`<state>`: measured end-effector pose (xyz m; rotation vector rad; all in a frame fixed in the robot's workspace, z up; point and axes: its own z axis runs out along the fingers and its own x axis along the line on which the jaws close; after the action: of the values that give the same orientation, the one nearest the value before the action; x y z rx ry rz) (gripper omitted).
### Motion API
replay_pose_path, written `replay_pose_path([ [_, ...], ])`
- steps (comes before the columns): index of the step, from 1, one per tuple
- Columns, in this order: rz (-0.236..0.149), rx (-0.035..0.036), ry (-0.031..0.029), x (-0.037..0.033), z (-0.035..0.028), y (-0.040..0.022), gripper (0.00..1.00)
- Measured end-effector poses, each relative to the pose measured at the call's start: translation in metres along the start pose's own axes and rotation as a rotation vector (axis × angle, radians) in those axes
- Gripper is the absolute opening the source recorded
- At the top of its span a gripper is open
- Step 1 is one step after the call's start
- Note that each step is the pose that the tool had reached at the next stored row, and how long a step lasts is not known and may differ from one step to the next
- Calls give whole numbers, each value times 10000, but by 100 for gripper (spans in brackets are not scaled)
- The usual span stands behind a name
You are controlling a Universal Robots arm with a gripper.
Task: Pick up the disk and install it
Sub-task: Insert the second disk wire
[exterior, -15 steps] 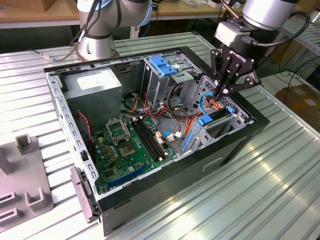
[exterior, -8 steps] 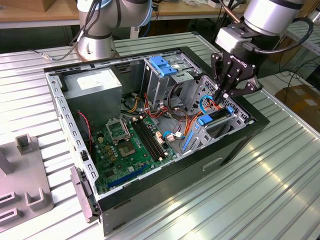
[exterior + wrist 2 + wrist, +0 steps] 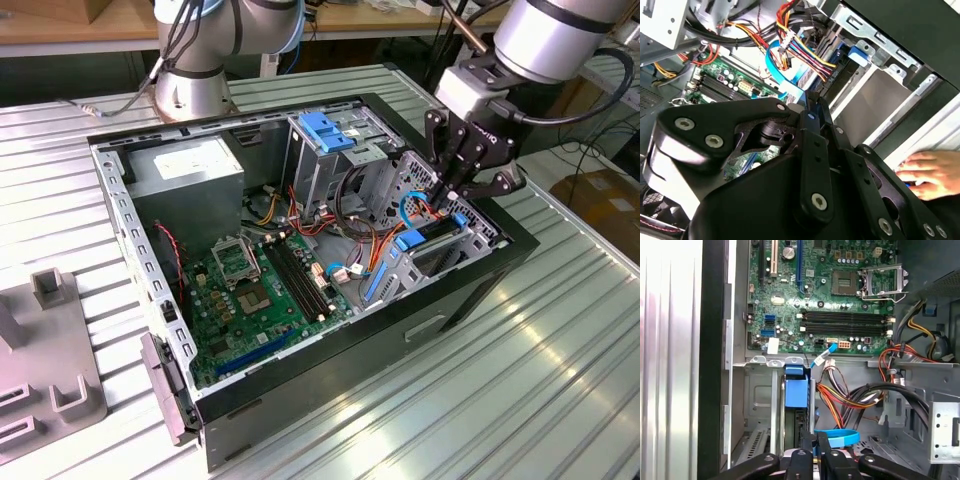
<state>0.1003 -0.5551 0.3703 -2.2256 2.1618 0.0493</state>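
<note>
Directly below, disk on edge in its bay, end effector closed on a cable beside it.

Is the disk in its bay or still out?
In: the disk stands on edge in the bay, the gripper at its top.

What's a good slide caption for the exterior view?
Gripper holding a cable beside the disk edge-on in the bay of an open computer case.
</note>
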Motion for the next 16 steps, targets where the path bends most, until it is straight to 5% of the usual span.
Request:
replay_pose_path([
  [3, -19, 52, -223, 43, 7, 13, 16],
  [5, -30, 87, -275, 102, 19, 18, 16],
  [13, -98, 164, -332, 171, 84, 28, 16],
  [16, -237, 391, -339, 172, 103, 62, 16],
])
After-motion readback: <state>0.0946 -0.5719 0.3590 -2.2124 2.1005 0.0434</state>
